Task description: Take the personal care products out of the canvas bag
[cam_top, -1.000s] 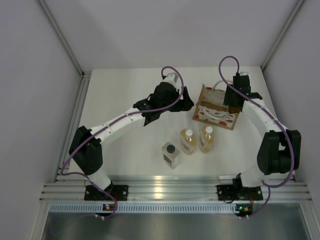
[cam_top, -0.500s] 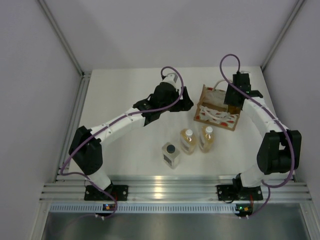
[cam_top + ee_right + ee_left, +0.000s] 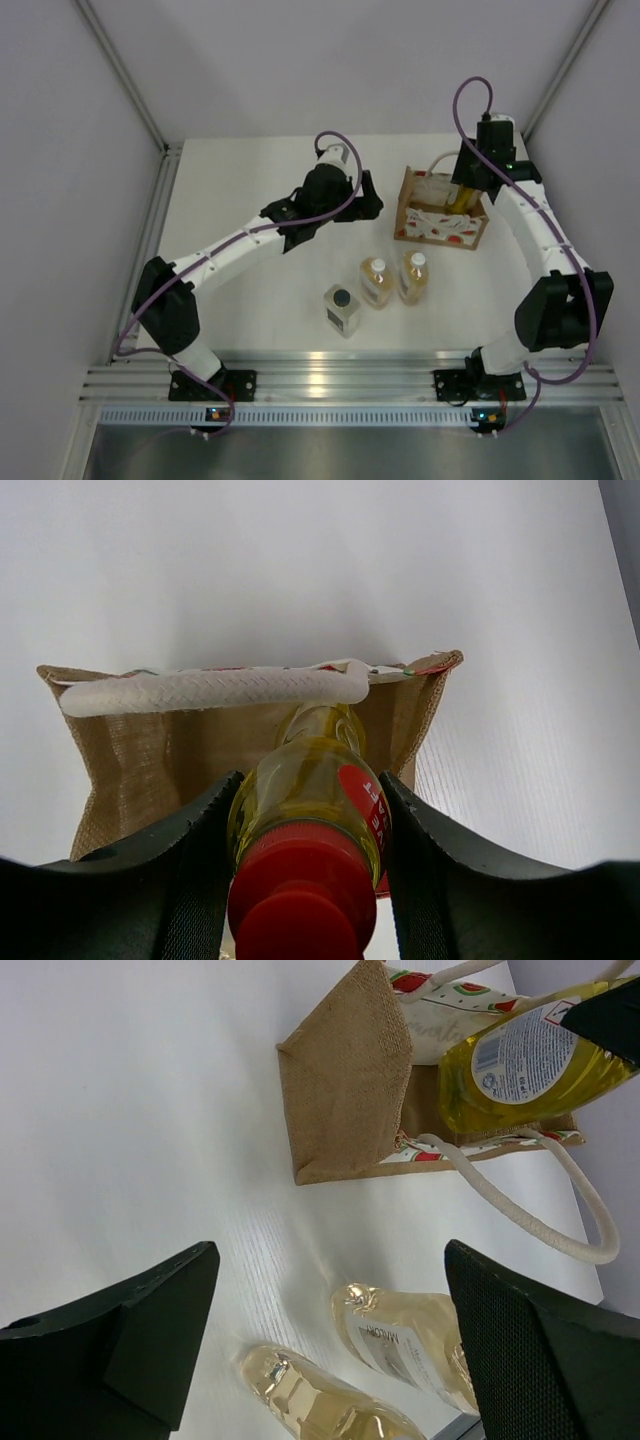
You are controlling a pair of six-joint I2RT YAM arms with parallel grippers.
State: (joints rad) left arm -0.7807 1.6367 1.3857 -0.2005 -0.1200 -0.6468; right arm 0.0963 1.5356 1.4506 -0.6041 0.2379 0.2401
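Amber bottles (image 3: 376, 281) and the clear square bottle (image 3: 342, 308) stand unmoved on the near surface (image 3: 250, 290). Farther back, the left gripper (image 3: 330, 1300) hovers beside the canvas bag (image 3: 437, 228), jaws wide and empty. The right gripper (image 3: 305, 880), jaws clamped around the yellow bottle (image 3: 310, 785), has raised it at the bag's mouth.

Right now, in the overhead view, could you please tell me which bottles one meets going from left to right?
Square clear bottle -> left amber bottle -> right amber bottle -> yellow bottle.
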